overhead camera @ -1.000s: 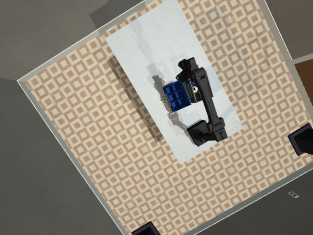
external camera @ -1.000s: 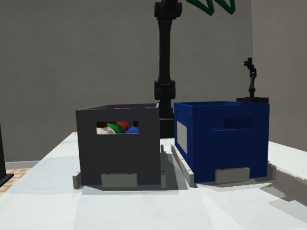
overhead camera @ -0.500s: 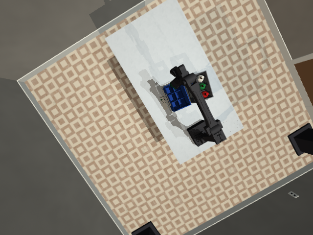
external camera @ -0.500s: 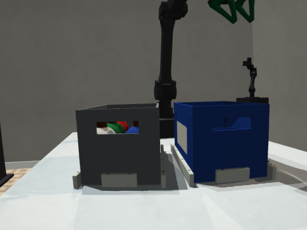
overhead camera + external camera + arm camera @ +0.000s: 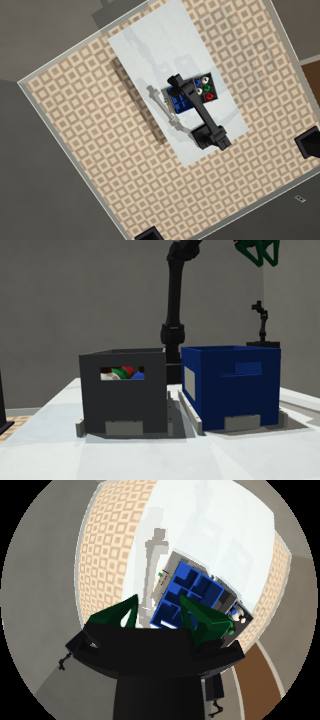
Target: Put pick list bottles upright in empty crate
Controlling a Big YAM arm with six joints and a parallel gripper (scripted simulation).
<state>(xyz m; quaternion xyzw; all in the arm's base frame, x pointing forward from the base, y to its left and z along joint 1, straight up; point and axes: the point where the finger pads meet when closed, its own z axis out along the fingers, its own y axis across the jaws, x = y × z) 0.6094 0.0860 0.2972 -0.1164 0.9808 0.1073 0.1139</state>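
From the top view, my arm (image 5: 205, 111) reaches from the worktop's (image 5: 144, 54) near short edge over the blue crate (image 5: 184, 106) (image 5: 239, 395) (image 5: 187, 587); the grey crate (image 5: 216, 93) (image 5: 124, 397) (image 5: 245, 625) beside it, towards one long edge, shows 5 bottles: 2 white, 1 blue, 1 green, 1 red. The pick list (image 5: 165, 101) (image 5: 158, 582) lies between the blue crate and the opposite long edge, too small to read. In the exterior view, my fingers (image 5: 266, 265) hang apart, high above the blue crate, and both crates stand level. In the wrist view, nothing sits between them, and the pockets I can see hold no bottle. I judge this the list-reading step, before any pick; next I need a clear look at the strip, keeping clear of both rims.

Since the earlier frames, the gripper (image 5: 172, 93) (image 5: 266, 265) (image 5: 159, 598) has shifted sideways & a bit lower, now above the blue crate's (image 5: 178, 112) (image 5: 240, 395) (image 5: 201, 574) outer side. Arm (image 5: 206, 113) (image 5: 175, 291) swung w/ it; blue btl. (image 5: 197, 82) (image 5: 138, 376) (image 5: 234, 612) beside grpr., hidden from above 0.5 s ago, now shows.
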